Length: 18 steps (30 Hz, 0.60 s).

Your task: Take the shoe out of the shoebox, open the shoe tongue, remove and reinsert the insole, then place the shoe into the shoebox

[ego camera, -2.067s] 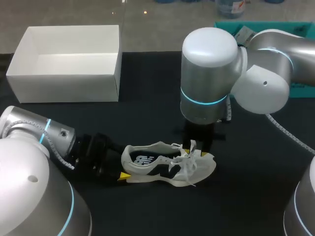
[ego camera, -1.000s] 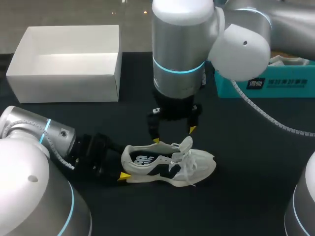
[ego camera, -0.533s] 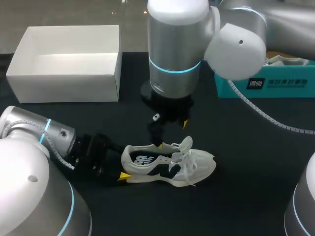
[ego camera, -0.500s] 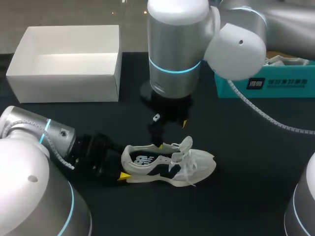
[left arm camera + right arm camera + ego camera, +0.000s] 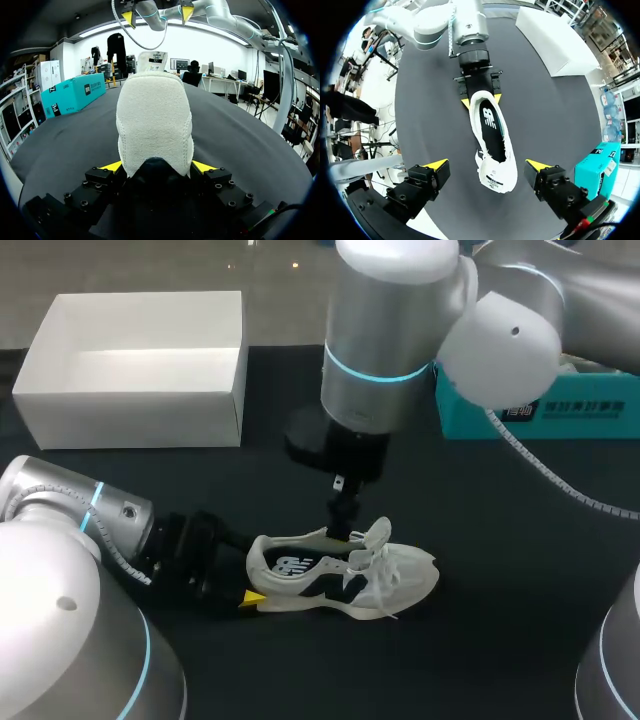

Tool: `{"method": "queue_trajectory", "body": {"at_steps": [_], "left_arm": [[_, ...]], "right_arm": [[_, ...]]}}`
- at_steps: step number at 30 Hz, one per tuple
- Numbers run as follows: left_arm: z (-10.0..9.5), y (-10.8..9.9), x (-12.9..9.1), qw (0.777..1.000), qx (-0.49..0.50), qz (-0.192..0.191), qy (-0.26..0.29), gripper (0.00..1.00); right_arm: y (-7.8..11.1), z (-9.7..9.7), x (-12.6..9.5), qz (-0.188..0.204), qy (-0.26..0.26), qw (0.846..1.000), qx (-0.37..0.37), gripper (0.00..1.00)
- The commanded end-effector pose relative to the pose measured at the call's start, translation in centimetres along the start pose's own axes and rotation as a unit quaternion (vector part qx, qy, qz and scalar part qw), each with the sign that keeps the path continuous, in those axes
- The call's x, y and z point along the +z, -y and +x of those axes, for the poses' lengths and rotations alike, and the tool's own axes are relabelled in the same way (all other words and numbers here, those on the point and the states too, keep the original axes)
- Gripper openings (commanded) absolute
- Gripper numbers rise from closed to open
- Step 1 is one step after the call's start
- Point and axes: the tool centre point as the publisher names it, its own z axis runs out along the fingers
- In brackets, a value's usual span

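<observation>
The shoe [image 5: 340,575] lay on the counter [image 5: 500,540], well apart from the shoebox [image 5: 130,418], its heel pinched in the left jaws. The right jaws hung spread directly above its opening, straddling its width, toe pointing away from the left arm [image 5: 95,515].

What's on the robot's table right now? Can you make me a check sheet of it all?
Surface: black table, flat.
Job's things: white shoe lying on the table, with its dark insole inside; white shoebox at the far left corner, open, with nothing in it.
Clutter: one teal box at the far right edge.
Grippers: left gripper shut on the shoe's heel; right gripper open, above the shoe and not touching it.
Cables: a ribbed cable runs along the right arm, off the table.
Surroundings: nothing seen reaching over the table.
</observation>
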Motion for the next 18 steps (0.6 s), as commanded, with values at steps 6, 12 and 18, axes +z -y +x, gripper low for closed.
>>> {"method": "queue_trajectory", "body": {"at_steps": [6,12,18], "left_arm": [[0.52,-0.64,0.84,1.0,0.0,-0.002,0.0,0.0],[0.52,-0.64,0.84,1.0,0.0,-0.002,0.0,0.0],[0.52,-0.64,0.84,1.0,0.0,-0.002,0.0,0.0]], "right_arm": [[0.45,-1.11,0.02,-0.007,-0.03,0.999,0.012,1.0],[0.45,-1.11,0.02,-0.007,-0.03,0.999,0.012,1.0],[0.14,-1.44,0.52,-0.02,-0.039,0.999,0.01,0.0]]}}
